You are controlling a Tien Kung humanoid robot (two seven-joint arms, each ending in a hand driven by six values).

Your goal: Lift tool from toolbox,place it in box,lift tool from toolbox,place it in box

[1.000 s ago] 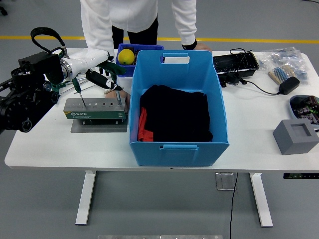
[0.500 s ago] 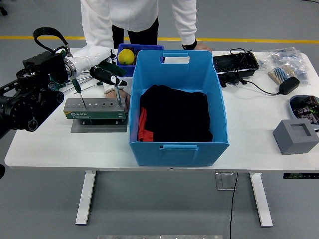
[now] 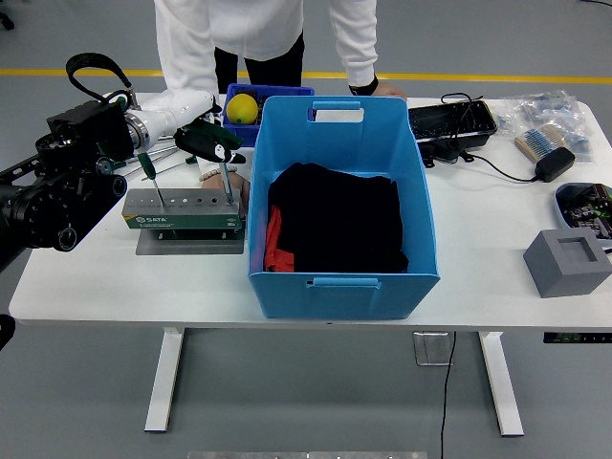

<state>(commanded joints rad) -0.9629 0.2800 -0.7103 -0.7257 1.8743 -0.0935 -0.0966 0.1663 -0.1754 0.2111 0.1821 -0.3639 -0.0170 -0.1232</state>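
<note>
worktop (image 3: 115, 287): white, on white legs
box (image 3: 341, 277): bright blue, with black cloth and a strip of red-orange cloth inside
toolbox (image 3: 182, 209): grey top with a row of dark holes, green band with white lettering along the front
screwdriver (image 3: 150, 172): green handle, silver shaft
left hand (image 3: 212, 145): black fingers with green and white touches, silver-white forearm, black arm
small bin (image 3: 245, 113): dark blue, holding a yellow ball
block (image 3: 567, 260): grey
person's sleeve (image 3: 356, 38): white
floor: grey with a yellow line
</note>
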